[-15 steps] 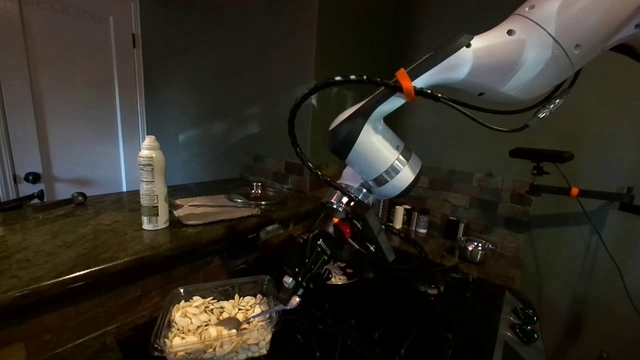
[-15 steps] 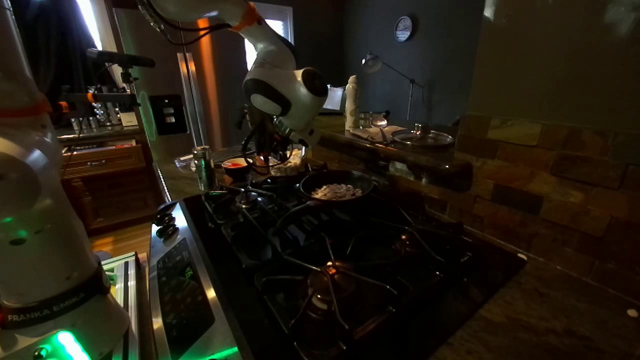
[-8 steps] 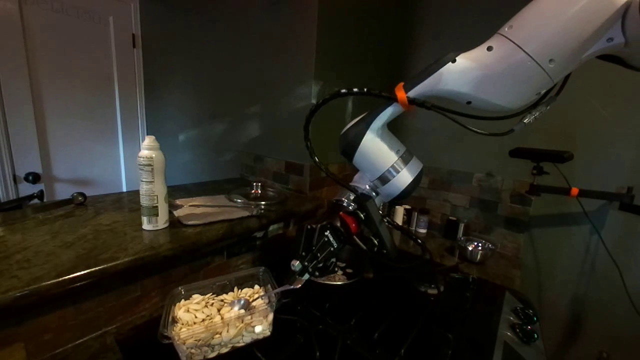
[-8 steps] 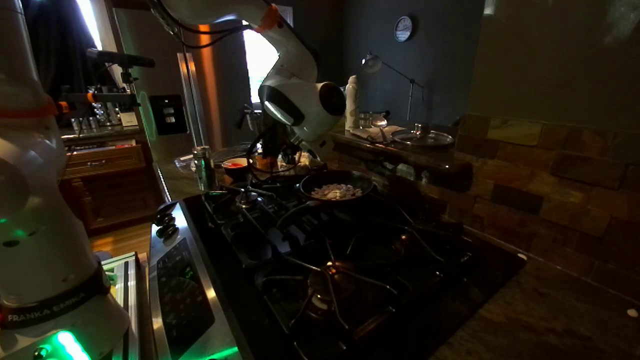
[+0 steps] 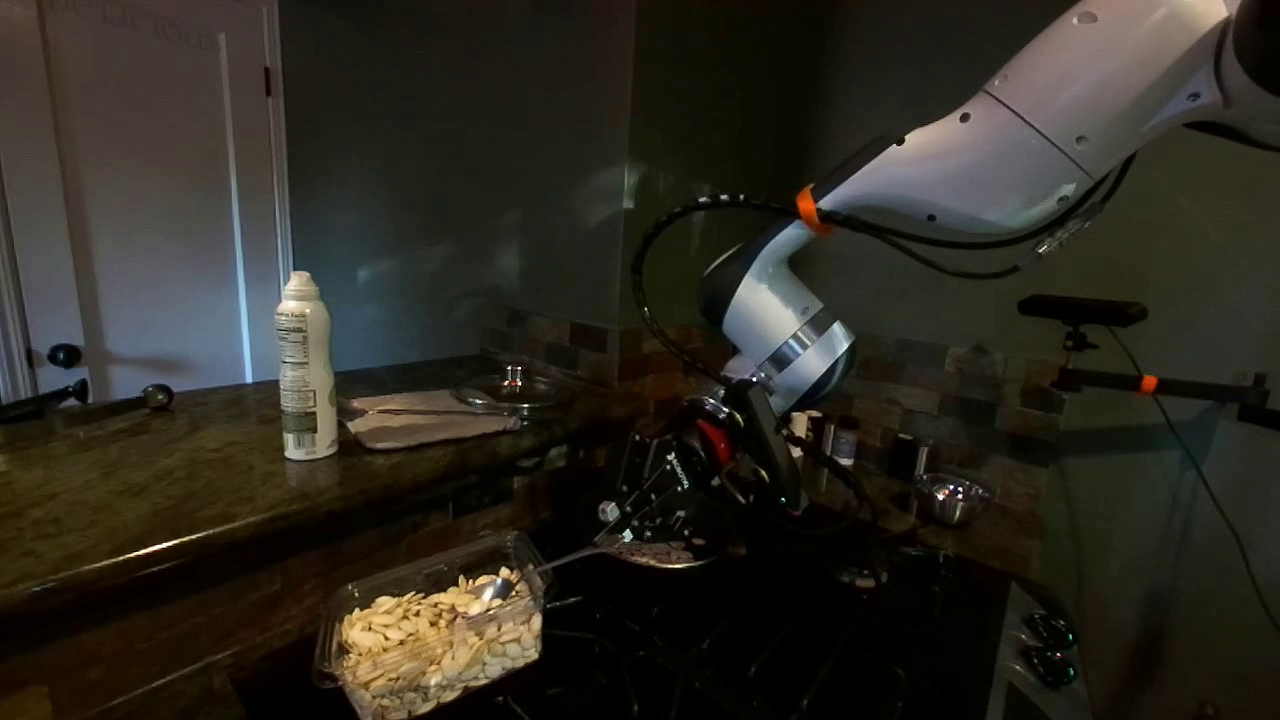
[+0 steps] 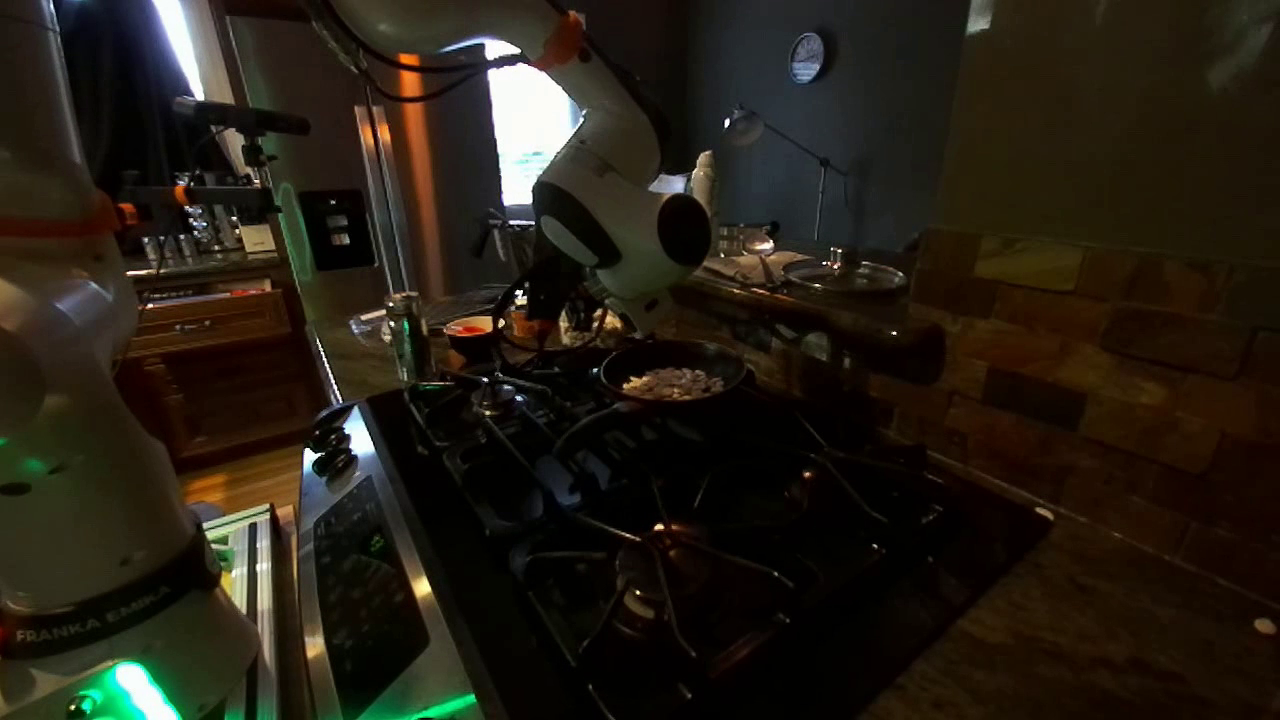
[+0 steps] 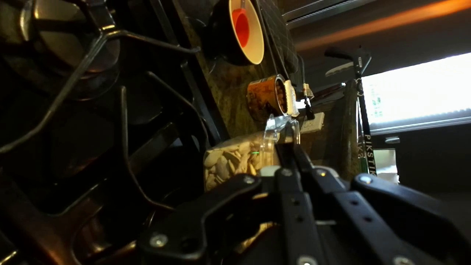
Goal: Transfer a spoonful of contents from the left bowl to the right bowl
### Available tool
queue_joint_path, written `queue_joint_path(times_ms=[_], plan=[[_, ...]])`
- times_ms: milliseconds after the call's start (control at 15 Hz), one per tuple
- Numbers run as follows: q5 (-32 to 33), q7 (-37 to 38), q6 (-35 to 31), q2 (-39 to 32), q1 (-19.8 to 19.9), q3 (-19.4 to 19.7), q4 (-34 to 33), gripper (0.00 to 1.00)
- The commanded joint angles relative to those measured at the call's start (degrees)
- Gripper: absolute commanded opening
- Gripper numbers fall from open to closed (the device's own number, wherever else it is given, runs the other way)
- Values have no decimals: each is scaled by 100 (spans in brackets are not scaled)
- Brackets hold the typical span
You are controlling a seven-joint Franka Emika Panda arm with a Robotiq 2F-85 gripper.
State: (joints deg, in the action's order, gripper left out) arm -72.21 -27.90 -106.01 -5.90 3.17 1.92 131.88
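The handle end of the spoon [image 5: 502,586] was hidden where the gripper [image 5: 613,543] pinched it. The spoon slanted down, scoop foremost, over or on seeds [image 5: 415,645] in the clear tub [image 5: 430,570]; which was unclear.

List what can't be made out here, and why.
Pan: far side hidden by the gripper in an exterior view.
Spoon: grip point on its handle too dark in an exterior view.
Bottle label: fine print too small to read in an exterior view.
Bowl: partly cut off by the wrist view's top edge.
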Motion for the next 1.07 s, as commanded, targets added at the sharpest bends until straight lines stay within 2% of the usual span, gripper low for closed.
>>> queue_joint_path(times_ms=[0, 267, 1000], plan=[[-302, 25, 443, -119, 47, 52, -62, 1], [-351, 50, 618, -132, 59, 76, -55, 1], [-180, 58, 493, -314, 116, 209, 56, 1]])
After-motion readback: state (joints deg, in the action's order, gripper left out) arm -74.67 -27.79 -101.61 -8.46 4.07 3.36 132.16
